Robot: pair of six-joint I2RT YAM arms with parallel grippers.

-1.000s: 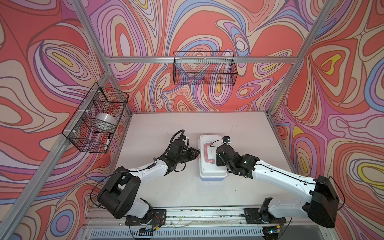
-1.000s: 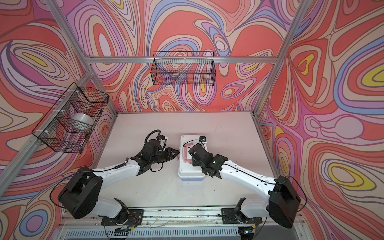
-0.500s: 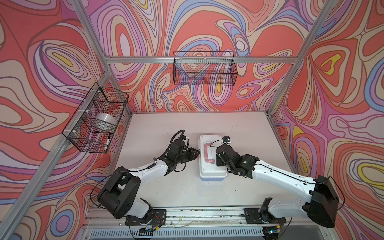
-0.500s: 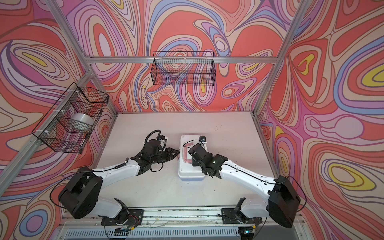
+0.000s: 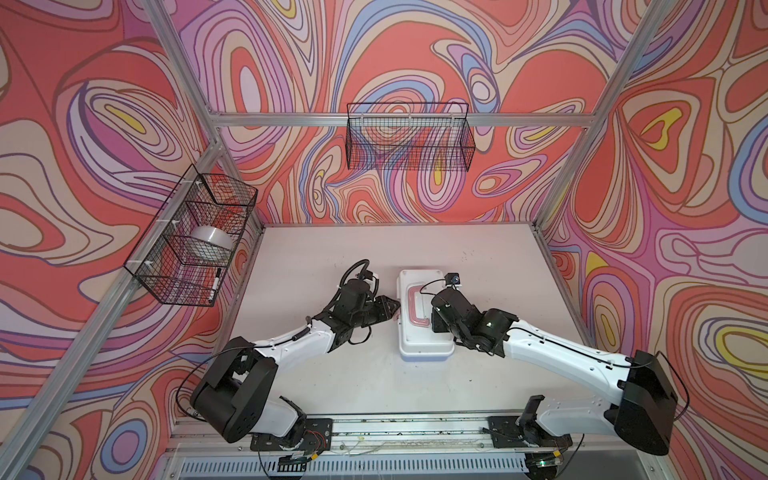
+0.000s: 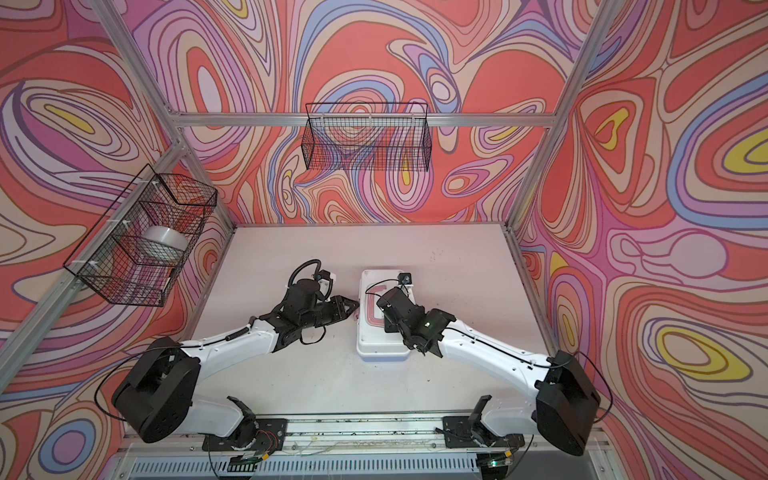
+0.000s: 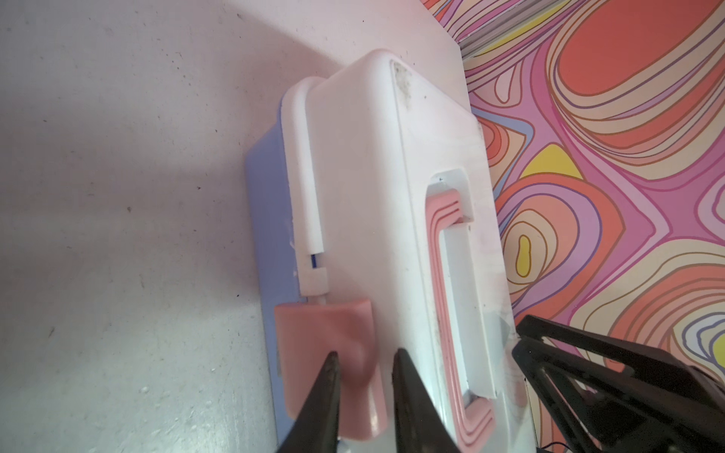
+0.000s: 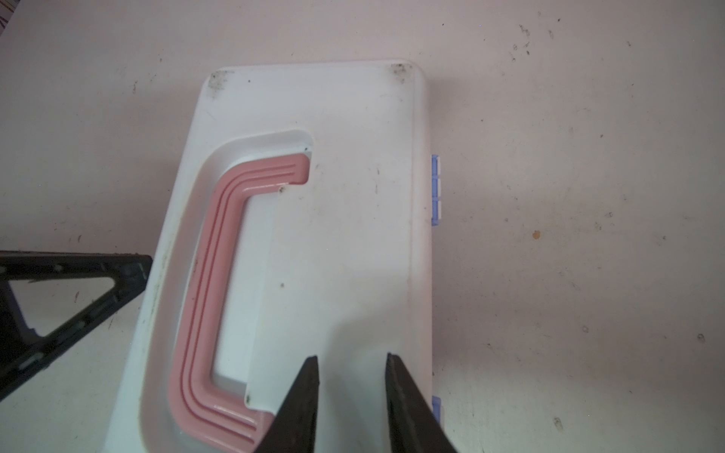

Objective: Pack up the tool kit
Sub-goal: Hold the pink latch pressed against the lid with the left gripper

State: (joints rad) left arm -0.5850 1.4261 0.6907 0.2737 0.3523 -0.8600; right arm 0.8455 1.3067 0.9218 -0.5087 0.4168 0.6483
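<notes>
— Looking for the tool box (image 5: 419,345) (image 6: 378,345): lying where?
— Lying flat and closed on the matte, speckled table (image 5: 316,257), about mid-table between the two arms in both top views. Showing a smooth white lid (image 8: 333,235) with rounded, scuffed corners over a pale blue base (image 7: 266,196).
— Carrying what on top?
— Carrying a ribbed pink C-shaped handle (image 8: 204,282), folded flat into a recess. Also bearing a glossy pink latch (image 7: 314,341) on the long side facing the left arm, and small blue hinge tabs (image 8: 436,184) opposite.
— And pointing the left gripper (image 7: 365,353) where?
— At that latch, thin black tapered fingers (image 7: 325,392) parted by a narrow gap, one tip over the latch, one over the white plastic beside it. Clasping nothing plainly; touching or not, hard telling.
— Holding the right gripper (image 8: 351,357) how?
— Hanging over the lid beside the handle, jaws likewise slightly apart, pinching nothing.
</notes>
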